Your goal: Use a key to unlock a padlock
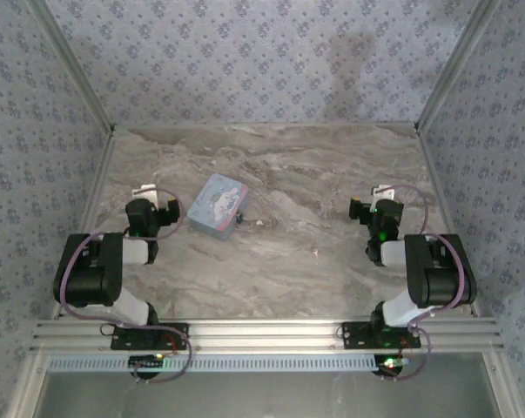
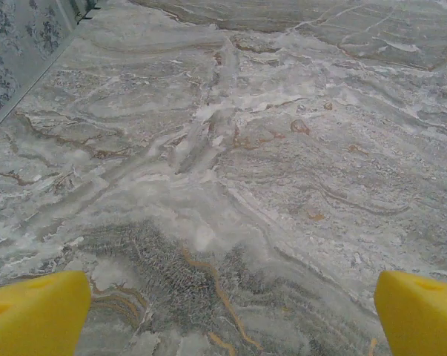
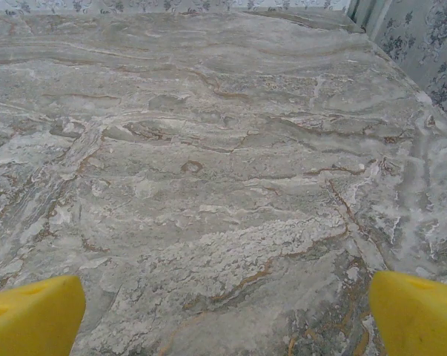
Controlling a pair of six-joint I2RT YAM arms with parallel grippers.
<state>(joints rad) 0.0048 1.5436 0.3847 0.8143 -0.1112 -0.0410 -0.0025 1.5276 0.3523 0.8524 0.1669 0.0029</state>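
The padlock [image 1: 238, 218] is a tiny dark thing against the right edge of the pale blue tin [image 1: 215, 205], left of the table's middle. A small pale speck [image 1: 260, 223] lies just right of it; I cannot tell whether it is the key. My left gripper [image 1: 154, 205] rests low, just left of the tin. The right gripper [image 1: 374, 204] sits far off on the right side. In the left wrist view the yellow fingertips [image 2: 38, 311] stand wide apart over bare marble, so the left gripper [image 2: 230, 315] is open. The right gripper [image 3: 227, 317] is open too.
The marble table [image 1: 314, 174] is boxed in by patterned walls, with aluminium posts at the left [image 1: 79, 78] and right [image 1: 449, 70]. A wall edge [image 2: 30, 74] shows close on the left. A tiny speck [image 1: 315, 253] lies near the middle.
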